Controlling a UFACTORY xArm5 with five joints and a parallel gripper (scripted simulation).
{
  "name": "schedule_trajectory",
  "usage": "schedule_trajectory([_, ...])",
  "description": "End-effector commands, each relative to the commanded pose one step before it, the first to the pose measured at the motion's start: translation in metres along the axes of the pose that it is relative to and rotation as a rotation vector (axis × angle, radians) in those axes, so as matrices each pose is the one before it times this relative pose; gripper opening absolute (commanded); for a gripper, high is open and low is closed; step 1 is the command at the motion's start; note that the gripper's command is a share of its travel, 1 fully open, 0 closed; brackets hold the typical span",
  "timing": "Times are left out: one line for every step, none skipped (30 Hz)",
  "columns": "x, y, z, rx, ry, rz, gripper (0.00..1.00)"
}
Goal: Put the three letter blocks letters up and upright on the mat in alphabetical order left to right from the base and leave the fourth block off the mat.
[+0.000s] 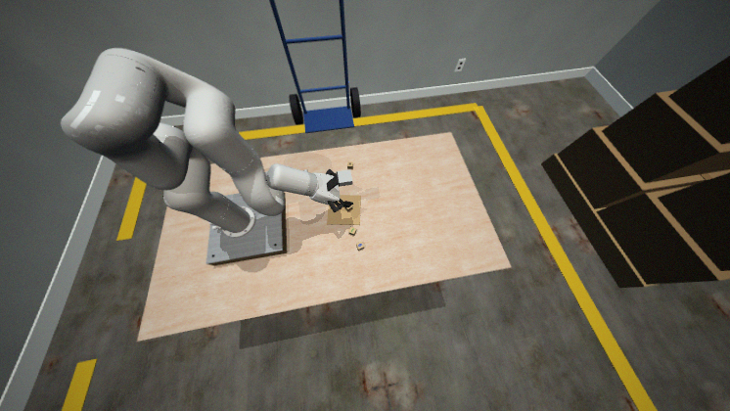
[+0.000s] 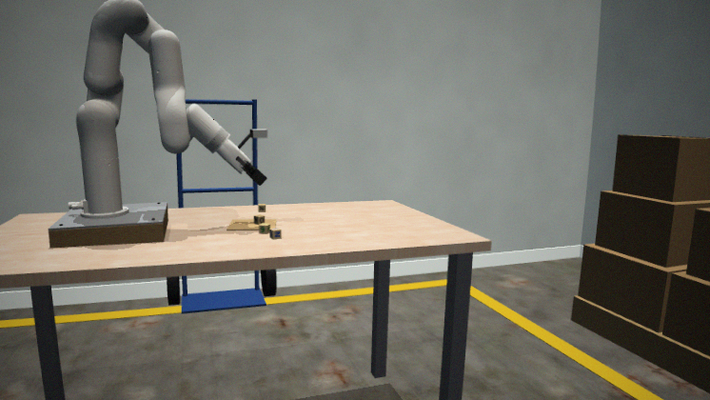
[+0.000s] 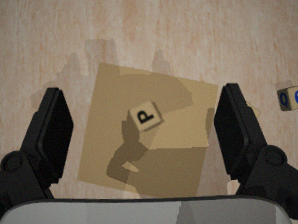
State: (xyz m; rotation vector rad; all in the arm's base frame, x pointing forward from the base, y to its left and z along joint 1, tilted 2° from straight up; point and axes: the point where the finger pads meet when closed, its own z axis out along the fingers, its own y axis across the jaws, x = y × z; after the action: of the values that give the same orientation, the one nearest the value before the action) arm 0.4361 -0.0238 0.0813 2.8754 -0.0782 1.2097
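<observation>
My gripper (image 1: 342,191) (image 2: 259,176) (image 3: 142,103) is open and empty, tilted above the mat. The tan mat (image 1: 334,216) (image 2: 238,225) (image 3: 112,80) lies flat on the table. A block (image 2: 259,219) (image 3: 145,116) with a black P on top sits on it, turned in the wrist view. A second block (image 1: 349,165) (image 2: 262,208) stands off the mat on the far side. A third block (image 1: 352,231) (image 2: 264,229) (image 3: 253,109) stands just off the near side, mostly hidden by a finger in the wrist view. A blue-marked block (image 1: 360,246) (image 2: 275,233) (image 3: 288,98) stands beyond it; its top letter is unclear.
The robot's base plate (image 1: 270,235) (image 2: 144,233) is left of the mat in the top and exterior views. The wooden table (image 1: 419,219) (image 2: 347,229) extends around the mat. A blue hand truck (image 1: 328,119) (image 2: 223,300) and dark boxes (image 1: 648,137) (image 2: 645,169) stand off the table.
</observation>
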Motion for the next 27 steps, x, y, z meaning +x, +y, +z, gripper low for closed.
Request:
schedule_trajectory([0.00125,-0.00001,-0.00012,0.00002,0.00284,0.00000,1.00])
schedule_trajectory([0.00000,0.00000,0.00000,0.00000,0.00000,0.00000,1.00])
schedule_trajectory([0.00000,0.00000,0.00000,0.00000,0.00000,0.00000,1.00])
schedule_trajectory([0.00000,0.00000,0.00000,0.00000,0.00000,0.00000,1.00])
schedule_trajectory([0.00000,0.00000,0.00000,0.00000,0.00000,0.00000,1.00])
schedule_trajectory([0.00000,0.00000,0.00000,0.00000,0.00000,0.00000,1.00])
schedule_trajectory([0.00000,0.00000,0.00000,0.00000,0.00000,0.00000,1.00])
schedule_trajectory([0.00000,0.00000,0.00000,0.00000,0.00000,0.00000,1.00])
schedule_trajectory([0.00000,0.00000,0.00000,0.00000,0.00000,0.00000,1.00])
schedule_trajectory([0.00000,0.00000,0.00000,0.00000,0.00000,0.00000,1.00])
schedule_trajectory([0.00000,0.00000,0.00000,0.00000,0.00000,0.00000,1.00])
schedule_trajectory([0.00000,0.00000,0.00000,0.00000,0.00000,0.00000,1.00])
schedule_trajectory([0.00000,0.00000,0.00000,0.00000,0.00000,0.00000,1.00])
schedule_trajectory([0.00000,0.00000,0.00000,0.00000,0.00000,0.00000,1.00])
schedule_trajectory([0.00000,0.00000,0.00000,0.00000,0.00000,0.00000,1.00])
schedule_trajectory([0.00000,0.00000,0.00000,0.00000,0.00000,0.00000,1.00])
schedule_trajectory([0.00000,0.00000,0.00000,0.00000,-0.00002,0.00000,1.00])
schedule_trajectory([0.00001,0.00000,0.00002,0.00001,-0.00012,-0.00001,1.00])
schedule_trajectory([0.00004,-0.00001,0.00005,0.00002,-0.00032,-0.00002,1.00])
schedule_trajectory([0.00007,-0.00002,0.00010,0.00003,-0.00061,-0.00003,1.00])
schedule_trajectory([0.00011,-0.00003,0.00016,0.00005,-0.00098,-0.00005,1.00])
schedule_trajectory([0.00017,-0.00004,0.00024,0.00007,-0.00144,-0.00007,1.00])
schedule_trajectory([0.00023,-0.00006,0.00032,0.00010,-0.00197,-0.00009,1.00])
schedule_trajectory([0.00000,0.00000,0.00000,0.00000,0.00000,0.00000,1.00])
schedule_trajectory([0.00000,0.00000,0.00000,0.00000,0.00000,0.00000,1.00])
schedule_trajectory([0.00030,-0.00008,0.00041,0.00012,-0.00257,-0.00012,1.00])
schedule_trajectory([0.00038,-0.00010,0.00051,0.00016,-0.00323,-0.00015,1.00])
